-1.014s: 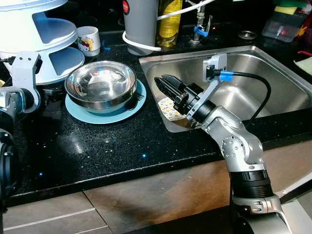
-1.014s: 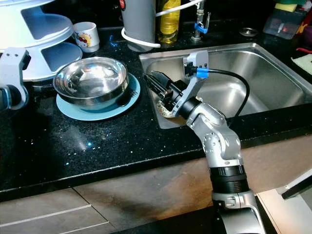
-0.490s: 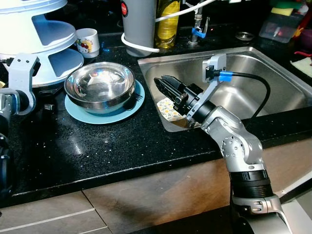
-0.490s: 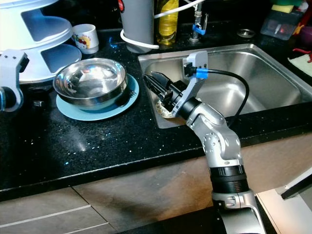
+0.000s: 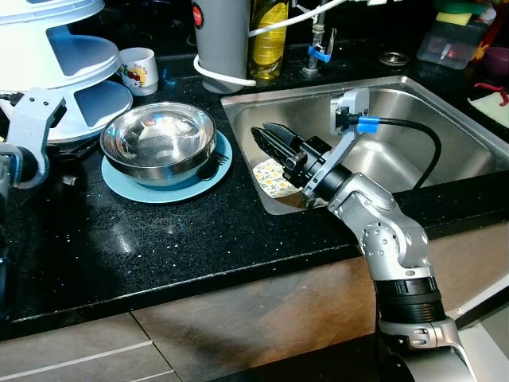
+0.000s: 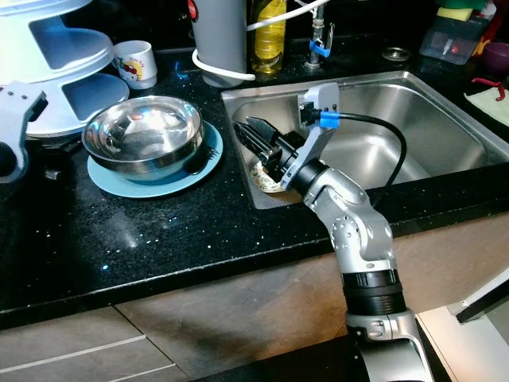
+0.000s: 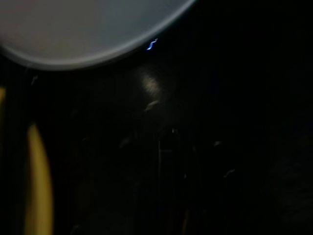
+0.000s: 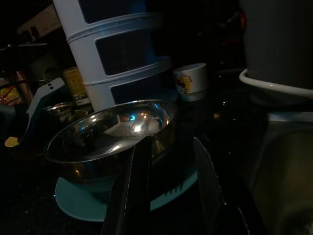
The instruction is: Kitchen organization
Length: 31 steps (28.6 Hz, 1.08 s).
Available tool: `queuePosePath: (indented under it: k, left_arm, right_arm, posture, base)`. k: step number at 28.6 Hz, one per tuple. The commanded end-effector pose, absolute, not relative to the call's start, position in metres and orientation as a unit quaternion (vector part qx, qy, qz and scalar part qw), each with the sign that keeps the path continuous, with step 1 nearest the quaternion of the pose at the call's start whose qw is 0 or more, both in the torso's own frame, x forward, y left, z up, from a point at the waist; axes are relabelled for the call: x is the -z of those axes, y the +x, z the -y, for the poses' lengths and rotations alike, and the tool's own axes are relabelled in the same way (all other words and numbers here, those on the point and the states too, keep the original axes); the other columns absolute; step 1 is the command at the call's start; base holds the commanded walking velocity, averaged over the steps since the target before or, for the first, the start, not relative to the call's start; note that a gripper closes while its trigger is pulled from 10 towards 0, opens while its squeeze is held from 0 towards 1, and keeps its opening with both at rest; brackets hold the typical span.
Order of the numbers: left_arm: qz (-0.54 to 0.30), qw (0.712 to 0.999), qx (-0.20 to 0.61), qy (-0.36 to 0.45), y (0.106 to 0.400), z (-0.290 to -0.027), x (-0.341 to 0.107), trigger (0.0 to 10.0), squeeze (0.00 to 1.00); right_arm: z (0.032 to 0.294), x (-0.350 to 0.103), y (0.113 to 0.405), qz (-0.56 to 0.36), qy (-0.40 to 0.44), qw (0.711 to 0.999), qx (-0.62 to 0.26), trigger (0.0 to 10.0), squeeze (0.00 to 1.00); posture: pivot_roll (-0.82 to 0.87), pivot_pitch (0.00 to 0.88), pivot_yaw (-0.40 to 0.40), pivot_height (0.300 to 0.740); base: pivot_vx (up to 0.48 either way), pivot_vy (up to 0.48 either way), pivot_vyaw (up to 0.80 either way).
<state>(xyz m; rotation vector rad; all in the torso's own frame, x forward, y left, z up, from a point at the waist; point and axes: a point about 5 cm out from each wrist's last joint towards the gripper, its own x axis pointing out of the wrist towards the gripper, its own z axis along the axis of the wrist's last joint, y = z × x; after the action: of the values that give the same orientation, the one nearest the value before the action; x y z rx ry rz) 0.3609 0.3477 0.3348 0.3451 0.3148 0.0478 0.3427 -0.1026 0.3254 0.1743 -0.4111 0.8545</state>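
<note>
A shiny steel bowl sits on a light-blue plate on the black counter, with a dark fork lying on the plate's right rim. My right gripper hovers over the left end of the steel sink, pointing toward the bowl and a short way from it. In the right wrist view its fingers stand open with nothing between them, and the bowl lies just ahead. A small patterned dish lies in the sink under the gripper. My left arm rests at the left edge.
A white tiered rack and a printed cup stand behind the bowl. A grey canister, an oil bottle and the tap line the back. A plastic box sits at back right. The counter's front edge is close.
The whole picture has shifted slightly, so the camera moved. My left arm sits a little further toward the left edge. My right gripper holds the same pose over the sink.
</note>
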Motion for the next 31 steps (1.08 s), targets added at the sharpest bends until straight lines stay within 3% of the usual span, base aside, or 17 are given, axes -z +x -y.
queuePosePath:
  k: [1,12,25,26,27,28,29,31]
  left_arm:
    - [-0.171,0.970,-0.033,0.169,0.355,-0.355,-0.335,0.0,0.00]
    - [-0.135,0.983,0.042,0.117,0.349,-0.347,-0.363,0.0,0.00]
    - [-0.102,0.982,0.074,0.144,0.351,-0.343,-0.367,0.0,0.00]
    - [-0.099,0.980,0.079,0.152,0.351,-0.341,-0.367,0.5,0.00]
    - [-0.101,0.978,0.080,0.162,0.352,-0.341,-0.368,7.0,0.00]
    - [-0.101,0.978,0.080,0.162,0.352,-0.341,-0.368,7.0,0.00]
    - [-0.103,0.977,0.081,0.169,0.351,-0.340,-0.368,9.1,0.00]
    - [-0.111,0.975,0.082,0.176,0.351,-0.341,-0.366,9.1,0.00]
  right_arm:
    - [0.099,-0.330,0.341,0.204,0.078,0.882,-0.418,10.0,0.00]
    - [0.099,-0.331,0.341,0.205,0.077,0.881,-0.420,10.0,0.00]
    - [0.100,-0.329,0.340,0.204,0.080,0.882,-0.418,10.0,0.00]
    - [0.100,-0.328,0.340,0.204,0.081,0.882,-0.418,10.0,0.00]
    - [0.100,-0.327,0.339,0.202,0.079,0.881,-0.420,10.0,0.00]
    - [0.100,-0.327,0.339,0.202,0.079,0.881,-0.420,10.0,0.00]
    - [0.099,-0.327,0.339,0.201,0.078,0.881,-0.421,10.0,0.00]
    - [0.099,-0.326,0.338,0.199,0.077,0.880,-0.425,10.0,0.00]
  posture:
    - [0.02,0.263,0.000,0.740]
    - [0.03,0.250,-0.002,0.740]
    - [0.03,0.240,0.000,0.740]
    - [0.03,0.240,0.003,0.740]
    - [0.03,0.240,0.003,0.740]
    - [0.03,0.240,0.003,0.740]
    - [0.03,0.240,0.003,0.740]
    - [0.03,0.238,0.006,0.740]
  base:
    - [0.000,0.000,0.00]
    - [0.000,0.000,0.00]
    - [0.000,0.000,0.00]
    - [0.000,0.000,0.00]
    - [0.000,0.000,0.00]
    - [0.000,0.000,0.00]
    - [0.000,0.000,0.00]
    - [0.000,0.000,0.00]
